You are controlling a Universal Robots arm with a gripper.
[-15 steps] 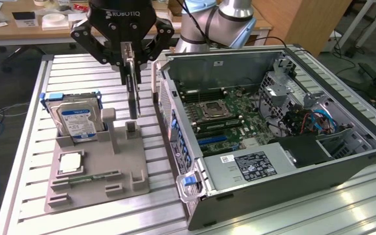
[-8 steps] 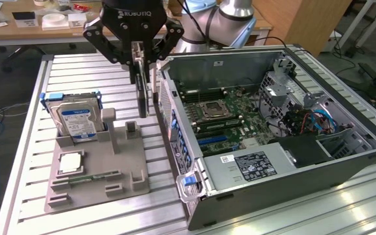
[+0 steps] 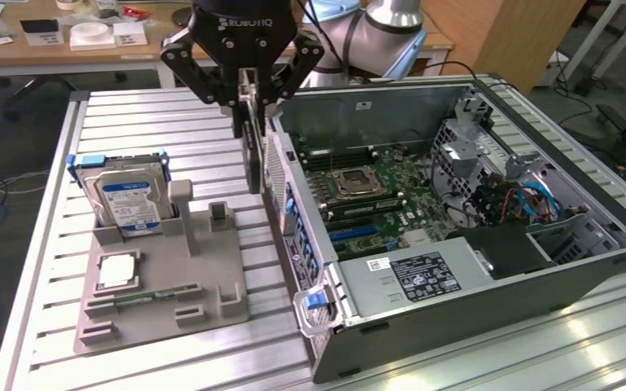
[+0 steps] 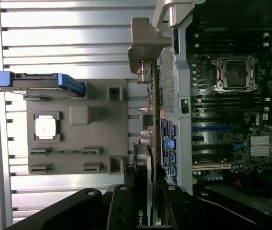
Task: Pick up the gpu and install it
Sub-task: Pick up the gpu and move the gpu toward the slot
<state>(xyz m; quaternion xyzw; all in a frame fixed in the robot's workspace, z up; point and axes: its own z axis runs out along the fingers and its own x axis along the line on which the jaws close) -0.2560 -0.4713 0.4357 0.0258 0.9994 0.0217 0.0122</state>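
My gripper is shut on the gpu, a thin dark card that hangs edge-on below the fingers. It is lifted off the table, just outside the rear wall of the open computer case, between the case and the grey holder. From the wrist view the gpu runs away from the gripper, with its silver bracket at the far end, beside the case's back panel. The motherboard with its expansion slots lies open inside the case.
The grey holder carries a hard drive with a blue-white label standing upright, a square chip and a narrow memory stick. A power supply fills the case's near corner. Cables and drive cages crowd the exterior view's right.
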